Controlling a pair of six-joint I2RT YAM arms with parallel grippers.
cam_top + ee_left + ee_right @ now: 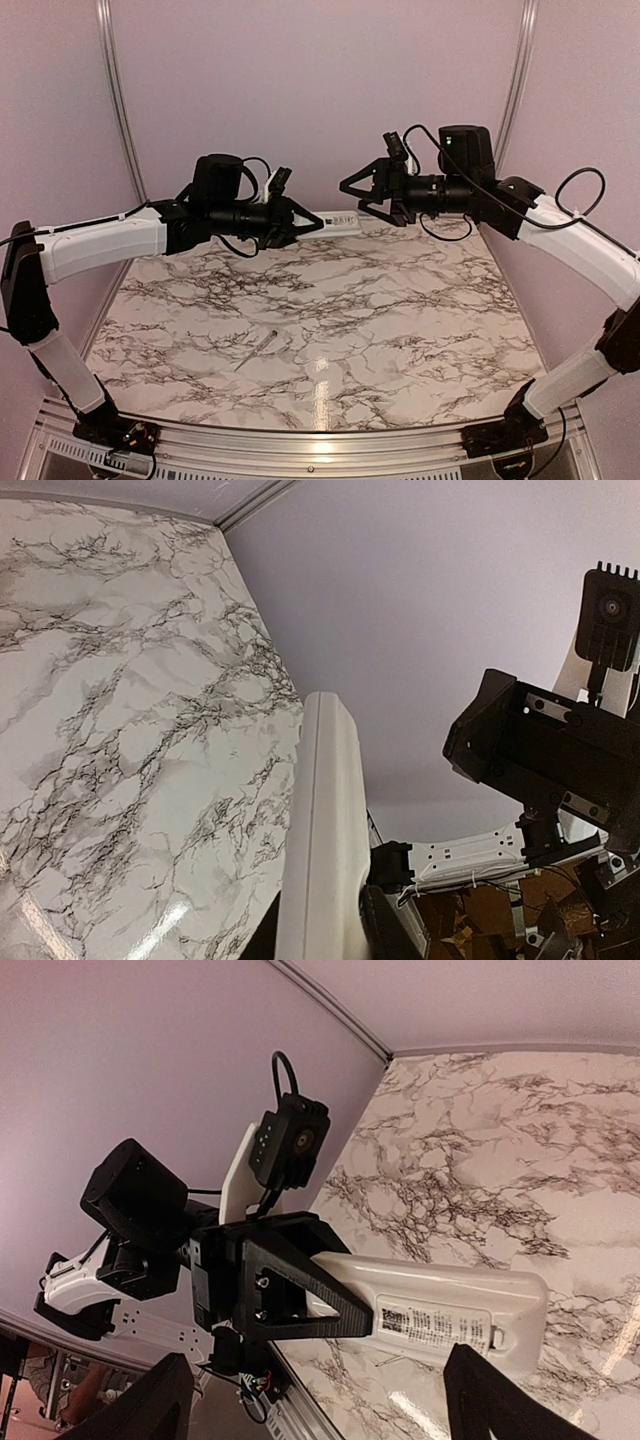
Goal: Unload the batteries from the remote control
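A white oblong plastic remote control [340, 223] juts level above the marble-patterned table [420, 320], clamped in the left gripper [316, 222]. Its free end sits just short of the right gripper [352, 195], whose jaws are spread. A thin pale grey stick [258, 349] lies on the tabletop, well below both.

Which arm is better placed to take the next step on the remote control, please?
Right. The left gripper is shut on the remote control, holding it above the table, so it is busy. The right gripper is open, empty, and faces the remote's free end.
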